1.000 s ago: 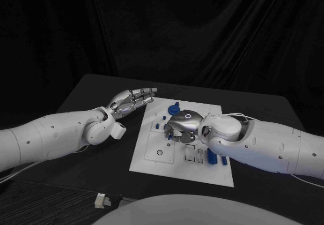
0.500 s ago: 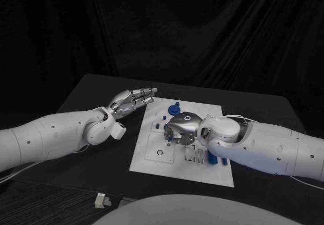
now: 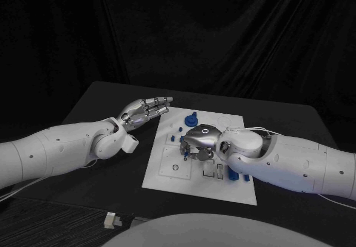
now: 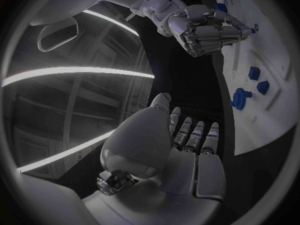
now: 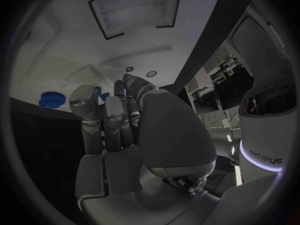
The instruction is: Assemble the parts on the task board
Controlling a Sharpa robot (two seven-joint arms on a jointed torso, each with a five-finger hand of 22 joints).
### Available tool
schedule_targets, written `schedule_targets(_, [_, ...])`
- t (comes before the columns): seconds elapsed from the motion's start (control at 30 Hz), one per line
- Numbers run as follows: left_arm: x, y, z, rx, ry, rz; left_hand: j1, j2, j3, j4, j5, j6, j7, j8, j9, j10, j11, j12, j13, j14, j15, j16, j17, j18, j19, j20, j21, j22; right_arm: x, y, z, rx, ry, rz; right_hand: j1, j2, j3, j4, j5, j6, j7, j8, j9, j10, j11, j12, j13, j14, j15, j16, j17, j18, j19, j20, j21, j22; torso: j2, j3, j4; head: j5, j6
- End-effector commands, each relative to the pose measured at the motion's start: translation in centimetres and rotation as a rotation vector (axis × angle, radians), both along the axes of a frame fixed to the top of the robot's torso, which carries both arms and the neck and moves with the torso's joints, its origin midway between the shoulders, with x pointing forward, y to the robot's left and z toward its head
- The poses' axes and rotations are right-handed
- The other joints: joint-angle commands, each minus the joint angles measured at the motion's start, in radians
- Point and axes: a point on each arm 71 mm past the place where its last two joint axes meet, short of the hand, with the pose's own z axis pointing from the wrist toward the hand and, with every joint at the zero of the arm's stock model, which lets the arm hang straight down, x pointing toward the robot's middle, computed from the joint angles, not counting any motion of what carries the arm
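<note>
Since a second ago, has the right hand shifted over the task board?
Yes, slightly. In the head view the right hand has crept toward the robot's left and a little nearer, across the task board, whose edges stay put.

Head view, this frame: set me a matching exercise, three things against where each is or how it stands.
Things:
1. left hand
2. right hand
3. task board

States:
A. white, lying flat on the black table
B. fingers stretched out, holding nothing, off the board's left edge
C. curled down over the middle of the board among the blue parts

Pairs: 1-B, 2-C, 3-A
</note>
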Motion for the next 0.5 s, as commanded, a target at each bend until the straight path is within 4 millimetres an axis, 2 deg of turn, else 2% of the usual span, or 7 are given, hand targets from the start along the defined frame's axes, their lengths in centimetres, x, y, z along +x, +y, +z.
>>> schedule_targets(0.03, [-0.15,-0.1,0.97,-0.104,-0.104,-0.007,0.001,0.0,0.007,0.002,0.005,-0.004,0.003,0.003,0.0,-0.001,0.007,0.005,0.001,0.004,0.004,0.006,0.001,-0.014,-0.001,0.0,0.002,-0.001,-0.14,-0.06,-0.21,-0.014,0.002,-0.008,0.004,0.004,0.007,-0.001,0.003,0.0,0.005,0.006,0.002,-0.001,0.005,-0.006,-0.001,-0.009,0.0,-0.005,-0.001,0.015,-0.007,-0.001,-0.005,0.107,0.0,-0.0001,0.0001,0.0,0.0])
schedule_targets(0.5, [-0.13,-0.19,0.89,-0.104,-0.1,-0.01,0.001,0.0,0.008,0.002,0.005,-0.005,0.004,0.003,0.0,-0.002,0.007,0.005,0.001,0.004,0.005,0.006,0.001,-0.015,-0.001,0.0,0.002,-0.001,-0.49,0.03,-0.78,-0.018,0.017,-0.007,0.005,0.005,0.009,-0.002,0.005,0.001,0.005,0.005,0.002,0.0,0.005,-0.006,-0.001,-0.01,0.0,-0.006,-0.002,0.015,-0.008,0.0,-0.006,0.106,0.0,-0.0001,0.0001,0.0,0.0])
